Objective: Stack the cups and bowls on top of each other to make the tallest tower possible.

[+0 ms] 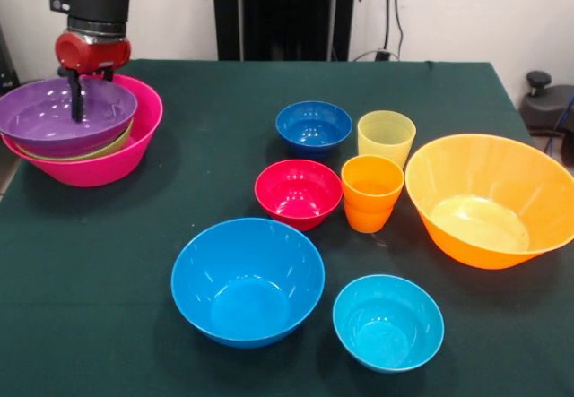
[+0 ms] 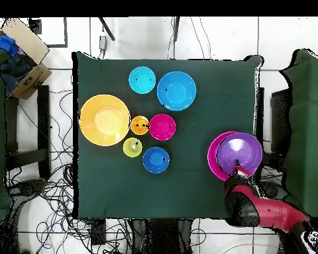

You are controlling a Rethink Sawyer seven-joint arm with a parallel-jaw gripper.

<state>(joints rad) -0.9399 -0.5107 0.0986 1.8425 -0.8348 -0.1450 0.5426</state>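
While the hand (image 1: 78, 88) is open at the far rim of the purple bowl (image 1: 65, 115), one finger inside, that bowl sits tilted on the green bowl (image 1: 115, 143) inside the pink bowl (image 1: 126, 159) at the worktop (image 1: 134, 307) corner. I'd say level it and centre it, so it nests flat. Sky blue bowl (image 1: 247, 280) looks like the next pick.
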